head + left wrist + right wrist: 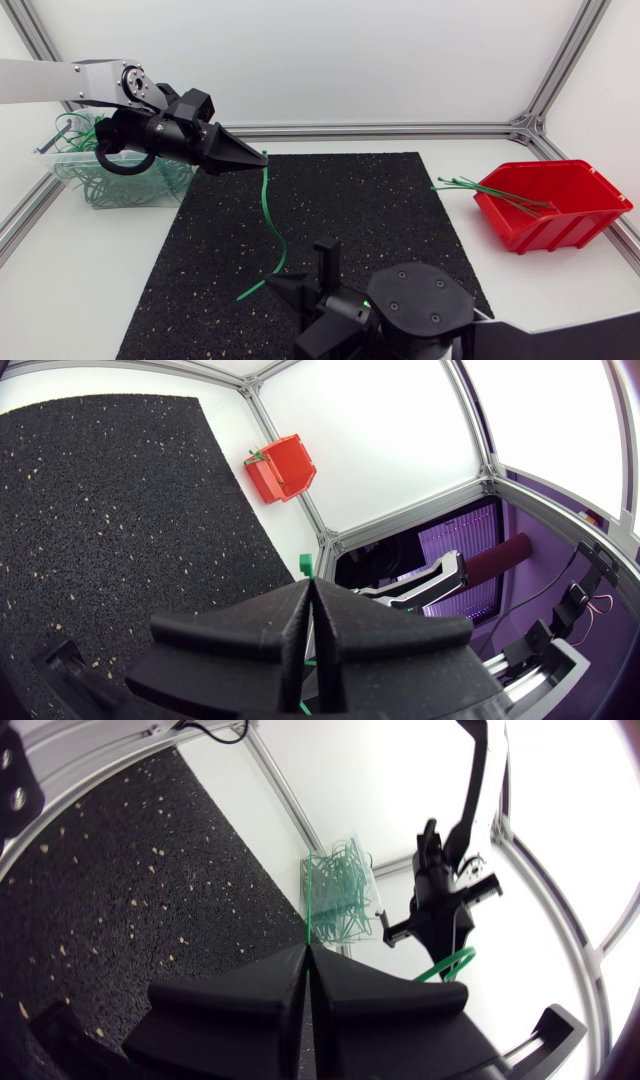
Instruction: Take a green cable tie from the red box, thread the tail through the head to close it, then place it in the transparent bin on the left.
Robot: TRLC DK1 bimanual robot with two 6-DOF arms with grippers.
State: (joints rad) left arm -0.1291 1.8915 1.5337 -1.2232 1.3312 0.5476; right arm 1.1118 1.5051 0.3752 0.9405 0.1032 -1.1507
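A green cable tie (272,215) hangs over the black mat (380,210) between my two grippers. My left gripper (258,157) is shut on its upper end, and the tie's head (304,565) pokes out just past the fingertips (290,610). My right gripper (276,283), low at the mat's front, is shut on the lower stretch; a thin green strip (308,928) rises from between its closed fingers (270,982). The tail (250,292) sticks out nearly straight past those fingertips, toward the front left. The red box (555,205) sits at the right; the transparent bin (70,165) sits behind my left arm.
Several green ties (490,188) stick out over the red box's left rim. The transparent bin (340,890) holds a tangle of closed green ties. Aluminium frame rails (400,129) run along the table's back and sides.
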